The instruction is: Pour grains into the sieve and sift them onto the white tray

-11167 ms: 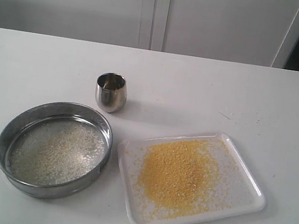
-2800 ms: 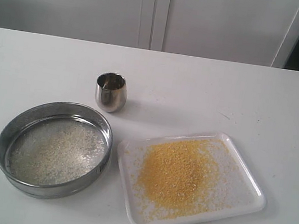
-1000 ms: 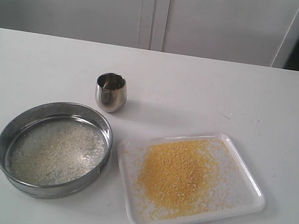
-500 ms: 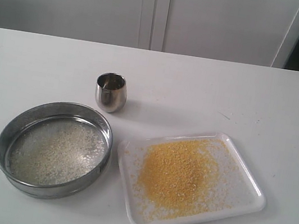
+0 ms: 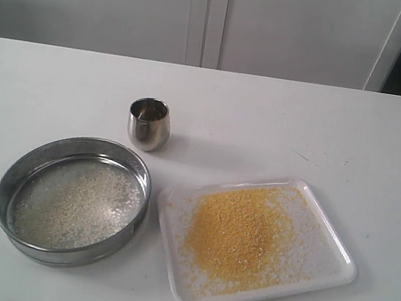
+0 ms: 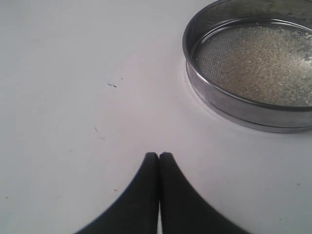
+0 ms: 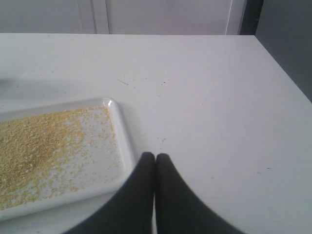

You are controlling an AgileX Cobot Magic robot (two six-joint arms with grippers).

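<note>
The sieve [image 5: 72, 200] rests on the table at the front left, with pale whitish grains [image 5: 74, 203] lying on its mesh. Right of it lies the white tray [image 5: 326, 245], carrying a spread of fine yellow-orange grains [image 5: 237, 233]. Neither arm shows in the exterior view. In the left wrist view my left gripper [image 6: 159, 155] is shut and empty over bare table, apart from the sieve [image 6: 234, 102]. In the right wrist view my right gripper [image 7: 155, 156] is shut and empty, beside the corner of the white tray [image 7: 126, 146].
A small rounded steel cup [image 5: 149, 123] stands upright behind the sieve. The white table [image 5: 303, 129] ends at a far edge before white cabinet doors [image 5: 207, 14], and its right edge [image 7: 280, 63] drops off.
</note>
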